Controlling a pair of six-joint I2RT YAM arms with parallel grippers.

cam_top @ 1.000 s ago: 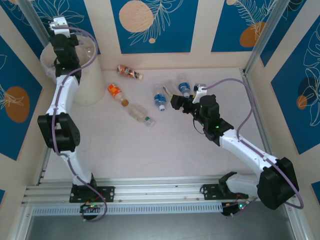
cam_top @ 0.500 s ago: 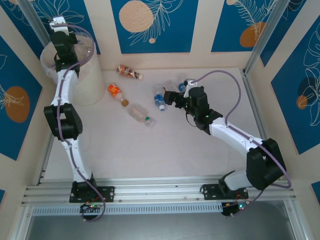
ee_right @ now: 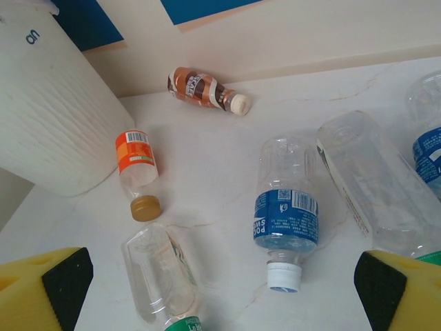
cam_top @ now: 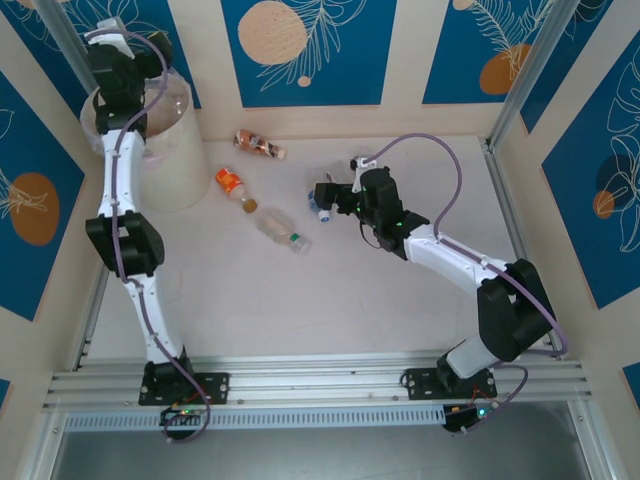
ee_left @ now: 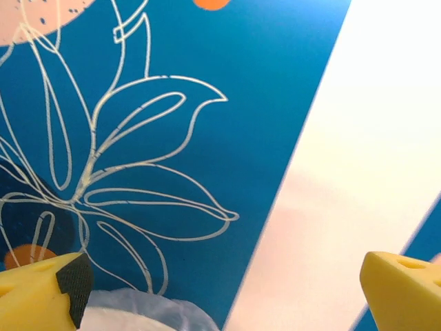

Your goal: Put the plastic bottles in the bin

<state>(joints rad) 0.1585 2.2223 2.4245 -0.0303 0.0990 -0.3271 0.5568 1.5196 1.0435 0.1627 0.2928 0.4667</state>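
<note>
Right claw [ee_right: 222, 281] spread wide, empty, hovering just short of the blue-label bottle [ee_right: 286, 221] mid-table. Cap end nearest, long axis running away toward the far edge, a little right of the claw's centre line. Much the nearer of the two claws. Clear bottle [ee_right: 368, 183] alongside, cut off at the frame edge. Far-left corner: bin [cam_top: 178, 165], left claw [ee_left: 220, 283] released and empty over its rim, inside hard to make out.

White arms [cam_top: 452, 263]; purple cables [cam_top: 415, 138]; yellow fingers [ee_right: 406, 289]
</note>
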